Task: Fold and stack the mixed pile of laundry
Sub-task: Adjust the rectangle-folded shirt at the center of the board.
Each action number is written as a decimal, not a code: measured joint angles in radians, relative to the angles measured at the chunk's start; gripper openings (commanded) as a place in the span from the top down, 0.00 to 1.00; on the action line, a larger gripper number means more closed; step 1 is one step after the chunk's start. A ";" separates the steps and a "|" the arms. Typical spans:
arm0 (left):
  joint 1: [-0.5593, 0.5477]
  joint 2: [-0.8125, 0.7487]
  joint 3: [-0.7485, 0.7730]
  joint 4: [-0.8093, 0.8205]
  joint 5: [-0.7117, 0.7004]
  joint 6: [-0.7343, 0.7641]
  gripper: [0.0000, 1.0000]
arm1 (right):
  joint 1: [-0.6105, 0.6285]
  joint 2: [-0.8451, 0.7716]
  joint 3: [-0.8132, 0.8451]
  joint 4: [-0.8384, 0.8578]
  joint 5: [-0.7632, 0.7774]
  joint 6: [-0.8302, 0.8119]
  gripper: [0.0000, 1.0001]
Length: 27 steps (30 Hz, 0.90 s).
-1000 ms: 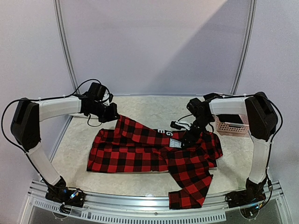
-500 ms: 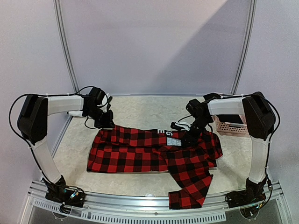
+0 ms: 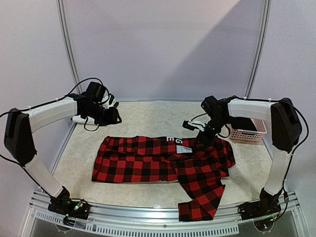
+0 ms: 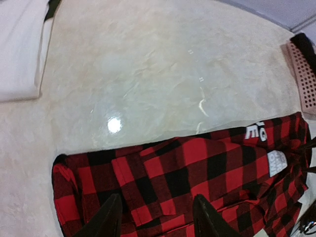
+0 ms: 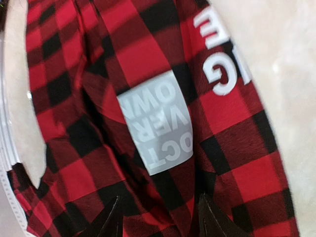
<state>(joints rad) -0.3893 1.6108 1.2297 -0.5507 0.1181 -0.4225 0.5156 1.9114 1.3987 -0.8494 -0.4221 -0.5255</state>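
Checked shirt [image 3: 148, 160] lies spread on the table [image 3: 148, 116], 1 sleeve [image 3: 200, 197] reaching the near edge. Left gripper [image 3: 114, 116] hovers beyond its far-left corner, fingers apart; right gripper [image 3: 200, 140], fingers also apart, sits over the collar label [image 5: 155, 126].

Soft matt woven cloth on the checked shirt [image 3: 148, 160]; glossy, smooth, marble-look worktop [image 3: 153, 116] catching glare; pink perforated plastic basket [image 3: 247, 132]; matt folded white cloth [image 4: 19, 49].
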 measured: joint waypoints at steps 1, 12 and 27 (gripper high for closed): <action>-0.023 -0.019 0.010 0.008 -0.008 0.014 0.51 | -0.001 -0.030 0.003 0.001 -0.010 0.002 0.50; -0.251 0.080 -0.032 0.285 0.074 -0.056 0.71 | -0.002 0.024 0.022 0.011 -0.173 0.076 0.85; -0.266 0.319 -0.130 0.465 0.167 -0.294 0.73 | -0.052 0.195 0.023 0.003 -0.171 0.116 0.89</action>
<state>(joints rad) -0.6548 1.9301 1.0996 -0.0853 0.2852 -0.7166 0.4637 2.1059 1.4220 -0.8467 -0.5926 -0.4099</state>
